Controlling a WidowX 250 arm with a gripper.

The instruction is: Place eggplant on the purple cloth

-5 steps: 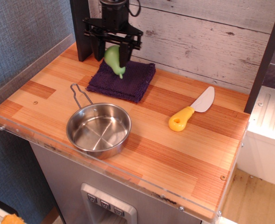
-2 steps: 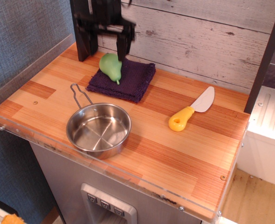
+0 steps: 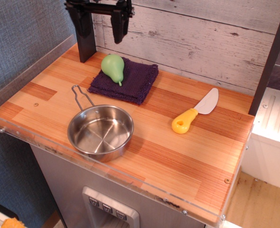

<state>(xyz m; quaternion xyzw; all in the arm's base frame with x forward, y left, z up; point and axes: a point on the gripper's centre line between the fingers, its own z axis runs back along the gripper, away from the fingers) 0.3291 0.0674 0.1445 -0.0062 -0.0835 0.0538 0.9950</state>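
Observation:
The light-green pear-shaped eggplant (image 3: 113,67) lies on the back left part of the dark purple cloth (image 3: 130,80), its pointed tip toward the front. The cloth lies folded at the back of the wooden counter. My gripper (image 3: 100,29) hangs well above the eggplant near the top edge of the view, open and empty, its dark fingers (image 3: 119,26) pointing down.
A steel pan (image 3: 100,131) with a wire handle stands near the front left of the counter (image 3: 154,152). A yellow-handled toy knife (image 3: 194,112) lies to the right. A plank wall (image 3: 201,38) runs along the back, and a dark post (image 3: 84,35) stands at back left.
The gripper let go of the eggplant, which now rests on the cloth, and rose up and slightly left away from it.

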